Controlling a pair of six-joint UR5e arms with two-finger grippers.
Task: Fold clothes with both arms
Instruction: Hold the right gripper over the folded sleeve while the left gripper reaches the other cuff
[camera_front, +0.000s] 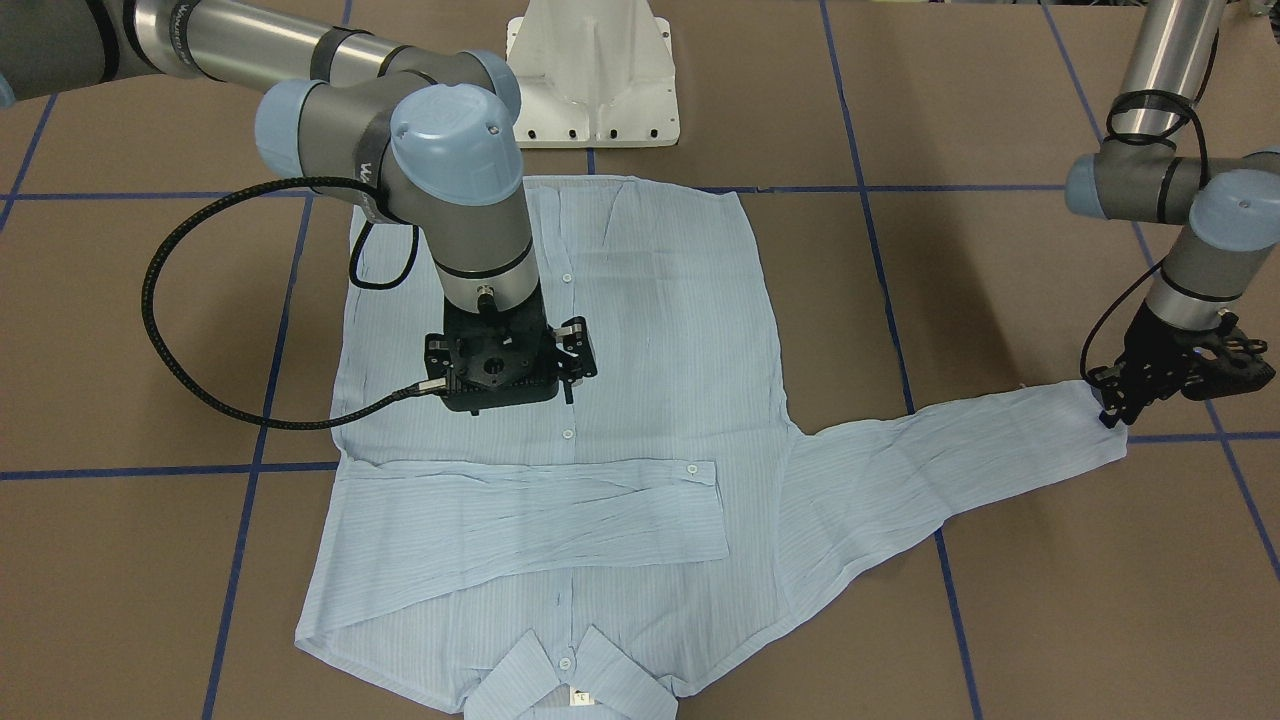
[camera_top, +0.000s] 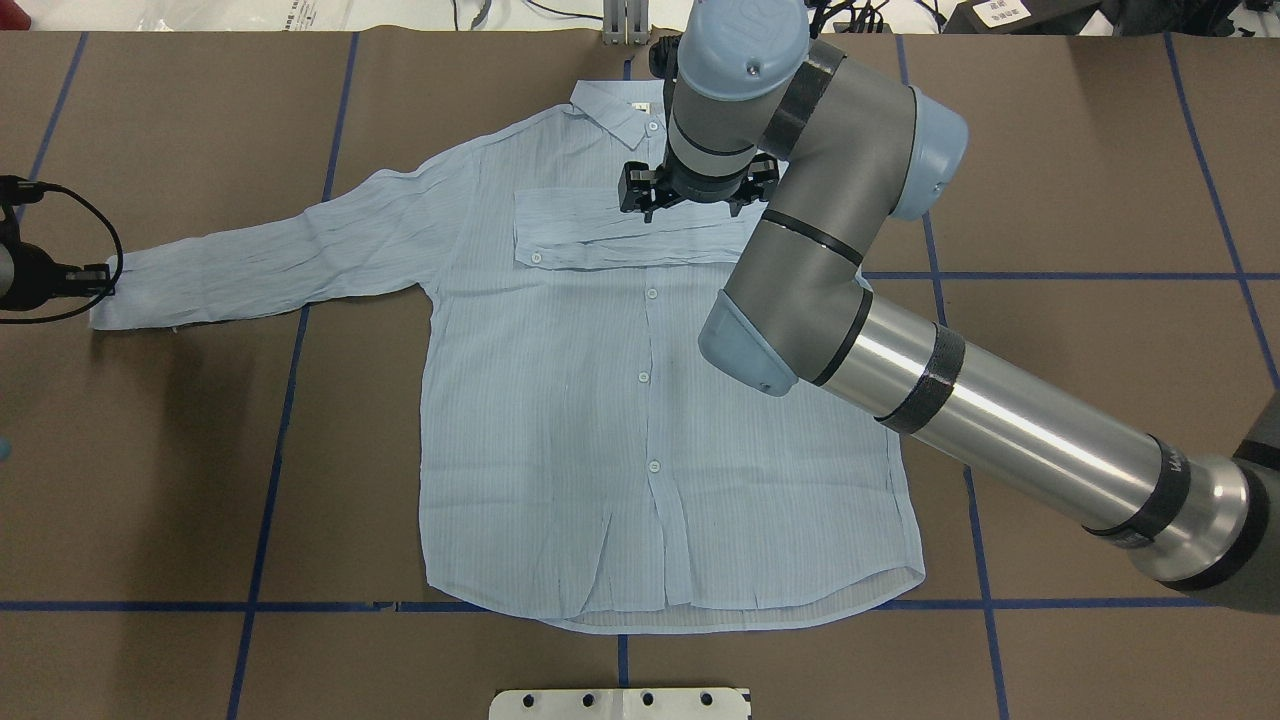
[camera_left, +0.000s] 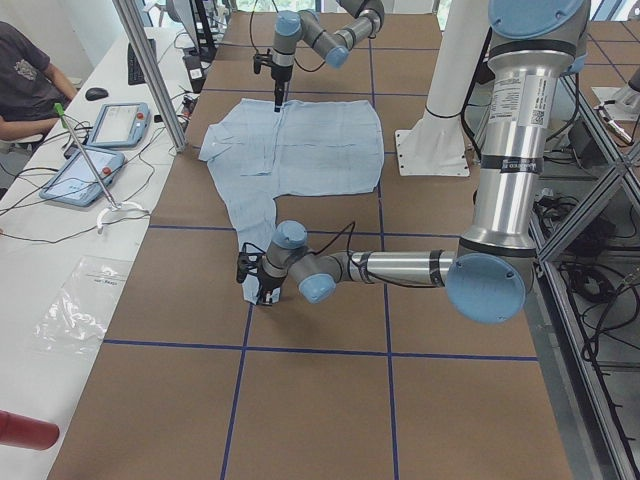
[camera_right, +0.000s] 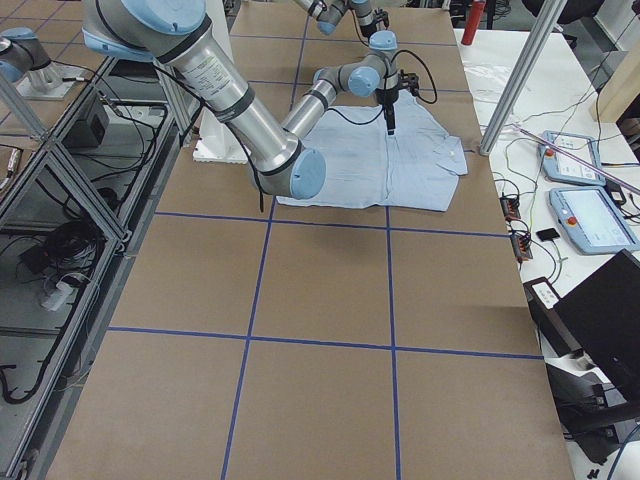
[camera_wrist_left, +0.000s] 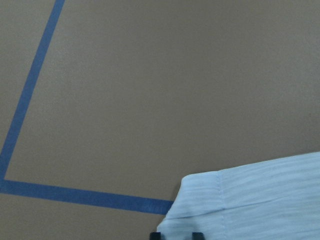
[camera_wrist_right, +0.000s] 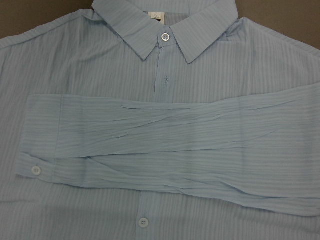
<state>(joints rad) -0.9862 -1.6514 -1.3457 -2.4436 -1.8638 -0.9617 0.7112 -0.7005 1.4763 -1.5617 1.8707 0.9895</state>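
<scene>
The pale blue shirt (camera_front: 640, 330) lies flat on the table, front up, with its collar (camera_front: 565, 680) away from the robot. One sleeve (camera_front: 540, 515) is folded across the chest, also in the right wrist view (camera_wrist_right: 165, 150). The other sleeve (camera_top: 290, 250) stretches straight out to the robot's left. My left gripper (camera_front: 1113, 412) is at that sleeve's cuff (camera_wrist_left: 250, 200) and is closing on it. My right gripper (camera_top: 695, 200) hangs open and empty above the chest, near the folded sleeve. Its fingertips do not show in the right wrist view.
The white pedestal base (camera_front: 595, 80) stands at the robot's edge of the table. Blue tape lines (camera_top: 280, 440) cross the brown table top. A seated person (camera_left: 25, 75) and tablets (camera_left: 85, 170) are at a side bench beyond the collar end.
</scene>
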